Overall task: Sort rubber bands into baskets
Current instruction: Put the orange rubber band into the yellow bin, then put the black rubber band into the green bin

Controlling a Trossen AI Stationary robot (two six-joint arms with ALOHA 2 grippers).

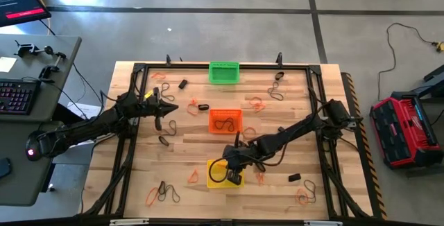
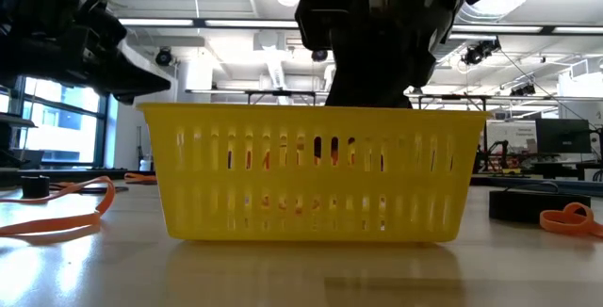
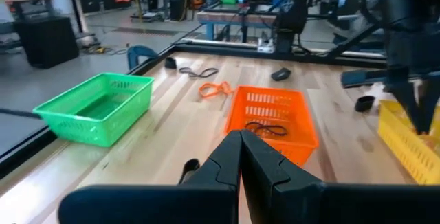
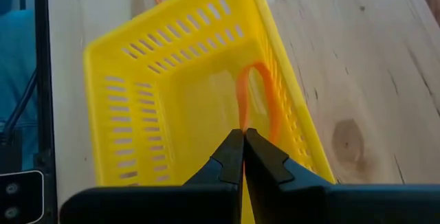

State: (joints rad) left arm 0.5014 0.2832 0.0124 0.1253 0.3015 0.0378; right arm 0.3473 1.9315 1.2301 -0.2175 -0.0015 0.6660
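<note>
Orange rubber band [image 4: 256, 100] hangs from the right pincer [image 4: 243, 136], clamped tight, just over the yellow basket [image 4: 172, 80] at the near side of the desk [image 1: 180, 150]. Next, I think, it must let go. The left pincer [image 3: 240, 141], pressed together, waits far left.

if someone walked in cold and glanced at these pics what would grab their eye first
Most striking is the right tool hanging over the yellow rectangular plastic mesh basket at the table's near edge, shut on a thin orange rubber band loop that dangles inside it. Next come the orange mesh basket mid-table, holding a thin dark rubber band, and the green mesh basket at the far edge. The left tool hovers shut left of the orange basket.
</note>
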